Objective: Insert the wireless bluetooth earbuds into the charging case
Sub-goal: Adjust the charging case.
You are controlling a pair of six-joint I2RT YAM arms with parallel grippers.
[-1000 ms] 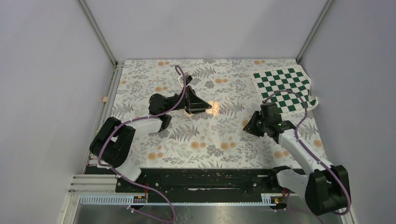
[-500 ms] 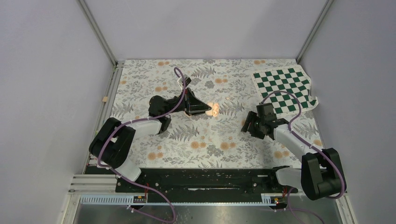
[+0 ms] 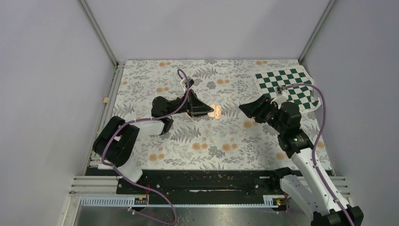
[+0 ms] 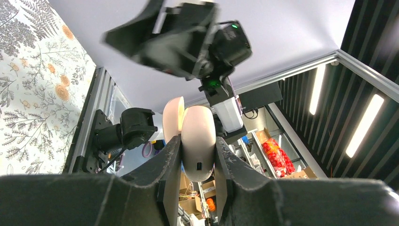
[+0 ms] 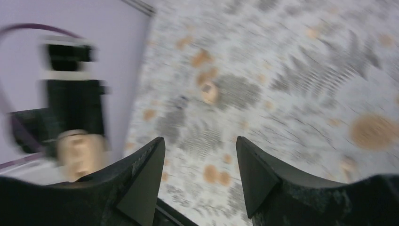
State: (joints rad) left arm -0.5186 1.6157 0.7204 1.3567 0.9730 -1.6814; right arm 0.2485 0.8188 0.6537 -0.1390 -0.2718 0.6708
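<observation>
Charging case (image 4: 197, 141): clamped in left fingers (image 4: 170, 160) over mid-worktop (image 3: 211, 141), lid open | right fingers (image 5: 141, 174): spread, empty, near on its right, pointing toward it | earbuds: cannot pick out

Left gripper (image 4: 197, 143) fingers (image 4: 170, 162) clamped on charging case (image 4: 198, 141), one each side. Case pale peach, upright, small dark port low on its face. Hinged lid (image 4: 172, 118) ajar behind. Right gripper (image 4: 139, 41) above case, motion-blurred, green light on its body. Floral surface (image 4: 33, 84) at left edge. Strip lights (image 4: 364, 125) at right.
</observation>
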